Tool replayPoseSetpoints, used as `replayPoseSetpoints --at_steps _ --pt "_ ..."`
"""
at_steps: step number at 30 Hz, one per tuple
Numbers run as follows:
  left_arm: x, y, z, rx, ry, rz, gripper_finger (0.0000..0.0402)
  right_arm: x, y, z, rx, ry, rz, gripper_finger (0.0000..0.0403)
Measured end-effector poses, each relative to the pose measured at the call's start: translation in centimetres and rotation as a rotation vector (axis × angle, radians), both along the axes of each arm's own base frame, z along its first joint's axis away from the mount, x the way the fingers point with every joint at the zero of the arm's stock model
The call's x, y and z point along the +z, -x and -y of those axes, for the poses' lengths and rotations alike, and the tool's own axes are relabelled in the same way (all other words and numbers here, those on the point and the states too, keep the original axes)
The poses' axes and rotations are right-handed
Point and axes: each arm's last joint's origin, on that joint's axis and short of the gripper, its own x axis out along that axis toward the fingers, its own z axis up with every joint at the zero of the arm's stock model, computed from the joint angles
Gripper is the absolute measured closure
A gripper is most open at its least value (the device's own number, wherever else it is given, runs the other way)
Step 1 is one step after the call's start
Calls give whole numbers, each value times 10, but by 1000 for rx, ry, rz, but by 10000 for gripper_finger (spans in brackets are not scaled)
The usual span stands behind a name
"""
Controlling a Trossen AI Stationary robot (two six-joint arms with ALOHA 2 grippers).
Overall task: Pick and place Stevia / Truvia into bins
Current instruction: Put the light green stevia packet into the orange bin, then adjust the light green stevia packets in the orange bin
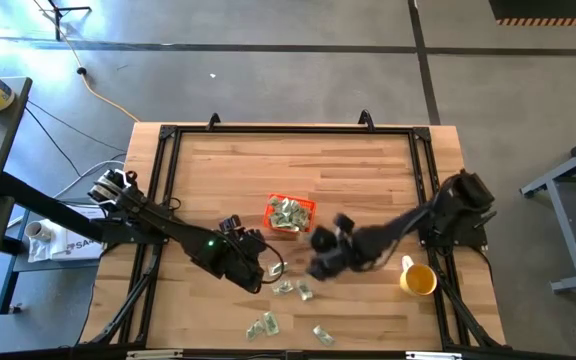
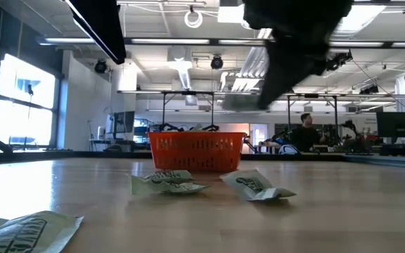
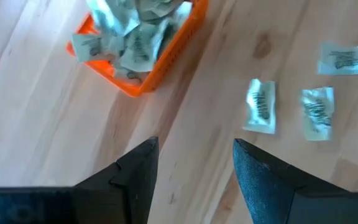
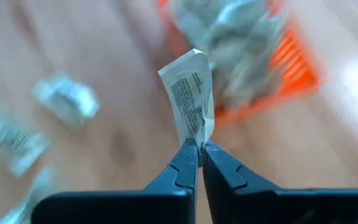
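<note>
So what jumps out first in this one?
The right tool, shut on a single sachet standing up from its tips, just short of the orange bin. That bin is already heaped with sachets mid-table, and the left tool hangs open and empty beside it.

An orange basket (image 2: 197, 151) stands on the wooden worktop (image 2: 343, 211). Three crumpled sachets (image 2: 169, 183) lie just in front of it, two on the left and one on the right. Another sachet (image 2: 23, 232) lies much nearer the camera, to the basket's left. A dark arm (image 2: 294, 42) hangs blurred above the basket's right.
</note>
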Motion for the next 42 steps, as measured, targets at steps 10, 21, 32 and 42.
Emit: replayPoseSetpoints --at_steps 10,21,32,42 --pt "0 14 23 -11 29 13 161 7 -39 76 -27 2 90 394" --pt "-1 54 57 125 47 66 211 -4 -47 101 92 -92 23 319" --pt "-1 56 57 160 50 75 220 4 -33 62 135 -53 -1 233" --pt "2 50 45 231 45 97 233 10 -44 75 64 -133 117 304"
